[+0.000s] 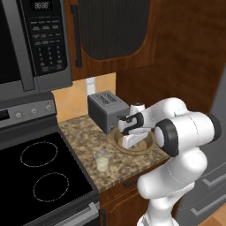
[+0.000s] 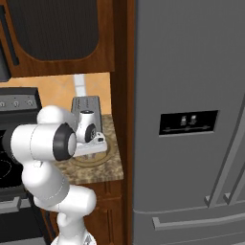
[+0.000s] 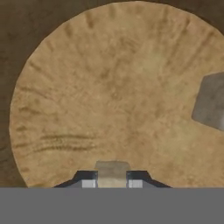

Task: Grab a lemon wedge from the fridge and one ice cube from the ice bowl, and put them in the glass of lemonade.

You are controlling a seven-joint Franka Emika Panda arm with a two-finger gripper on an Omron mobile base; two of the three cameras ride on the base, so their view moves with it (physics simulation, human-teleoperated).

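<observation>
Your gripper [image 3: 112, 183] hangs straight down inside the ice bowl [image 3: 87, 87], and between its two dark fingertips [image 3: 89, 178] sits a small pale translucent block, an ice cube [image 3: 112, 169]. The jaws stand narrow with the cube filling the gap, so you appear to have it pinched. A second ice cube [image 3: 211, 103] lies apart on the bowl floor, toward the right edge of the hand view; leave it.

In the left base view the hand [image 1: 131, 128] is low over the ice bowl [image 1: 118, 140], just in front of the toaster [image 1: 105, 110]. The glass of lemonade [image 1: 102, 160] stands on the granite counter [image 1: 84, 137] outside the bowl, on the side away from the toaster, nearer the counter's front edge and toward the stove [image 1: 39, 176]. That is your direction: lift clear of the rim, then carry toward the glass and drop from above. The fridge [image 2: 191, 119] stands on the opposite side of the gripper.
</observation>
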